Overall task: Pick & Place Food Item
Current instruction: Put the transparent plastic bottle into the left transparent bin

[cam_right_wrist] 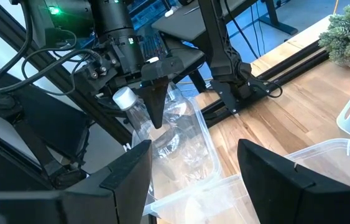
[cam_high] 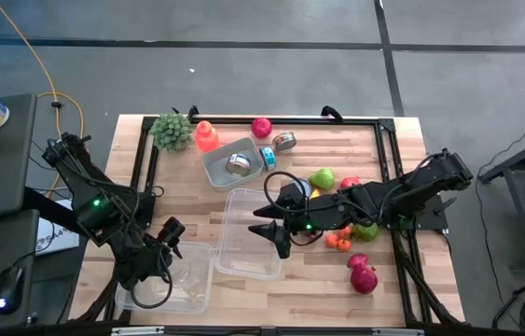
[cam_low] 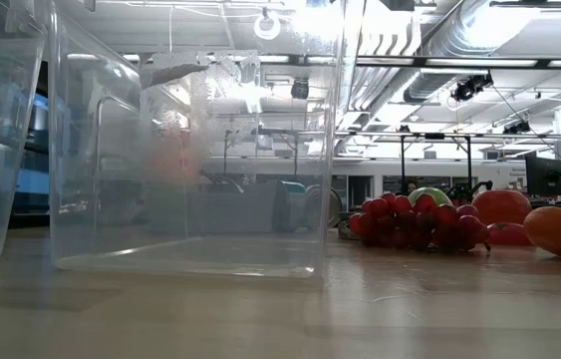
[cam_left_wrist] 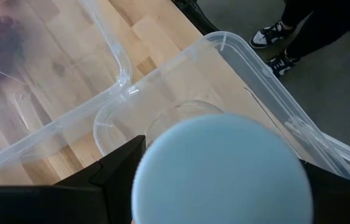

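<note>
Fingers of the left gripper (cam_right_wrist: 142,93) pinch a white-capped clear bottle (cam_right_wrist: 134,112) above the near bin (cam_high: 190,275), ready to drop it; right gripper (cam_high: 276,233) fingers spread empty over the neighbouring bin (cam_high: 243,245).

Small green plant (cam_high: 172,132), grey tub (cam_high: 231,164), tin can (cam_high: 284,141)

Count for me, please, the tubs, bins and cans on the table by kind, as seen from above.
Clear tubs: 2
Grey bin: 1
Cans: 3
Total: 6
</note>
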{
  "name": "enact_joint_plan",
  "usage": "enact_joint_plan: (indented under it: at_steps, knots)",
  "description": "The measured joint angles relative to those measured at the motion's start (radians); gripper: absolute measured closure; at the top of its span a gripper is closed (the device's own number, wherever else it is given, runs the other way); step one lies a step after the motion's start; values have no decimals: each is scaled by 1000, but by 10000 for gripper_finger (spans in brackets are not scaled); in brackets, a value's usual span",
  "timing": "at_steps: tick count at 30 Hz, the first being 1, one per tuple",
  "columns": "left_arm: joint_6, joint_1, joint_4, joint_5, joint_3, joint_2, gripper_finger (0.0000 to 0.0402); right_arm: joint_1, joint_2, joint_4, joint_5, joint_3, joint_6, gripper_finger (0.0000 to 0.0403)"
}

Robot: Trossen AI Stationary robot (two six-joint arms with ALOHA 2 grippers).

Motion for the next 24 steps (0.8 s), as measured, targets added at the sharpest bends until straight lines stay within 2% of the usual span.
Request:
enact_joint_plan:
  at_steps: [6,16,24]
  knots:
    - [-24,0,0,-10,0,0,140,0,0,0,0,0,-1,179]
    - [1,0,0,-21,0,0,78,0,0,-2,1,0,-11,179]
    - [27,0,0,-55,0,-37,74,-7,0,-2,1,0,-11,179]
